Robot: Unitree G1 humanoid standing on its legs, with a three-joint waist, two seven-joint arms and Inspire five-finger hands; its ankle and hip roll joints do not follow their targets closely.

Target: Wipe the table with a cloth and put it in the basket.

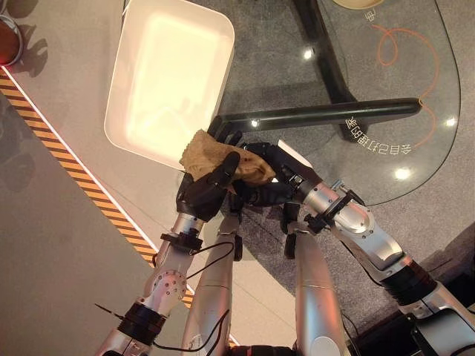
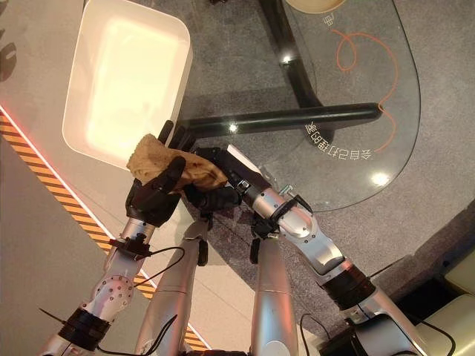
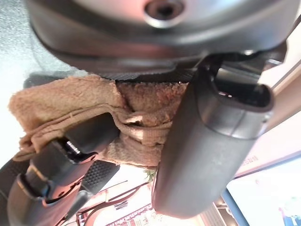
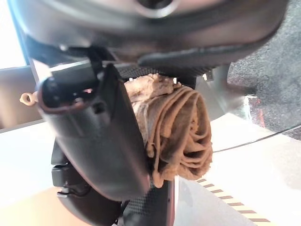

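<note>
A crumpled brown cloth (image 1: 211, 152) is held in the air between both hands, just off the near corner of the white rectangular basket (image 1: 171, 74). My left hand (image 1: 200, 194) is closing on the cloth from below, thumb and fingers still spread round its folds (image 3: 70, 103). From the right, my right hand (image 1: 276, 182) meets it and is shut on the cloth's bunched end (image 4: 183, 122). The basket stands on the left part of the glass table (image 1: 386, 111) and is empty inside.
The round glass table top has a dark bar (image 1: 326, 115) beneath it and orange markings on it. A yellow-and-black striped tape line (image 1: 82, 178) crosses the floor at left. A round reddish object (image 1: 7, 37) stands at the far left.
</note>
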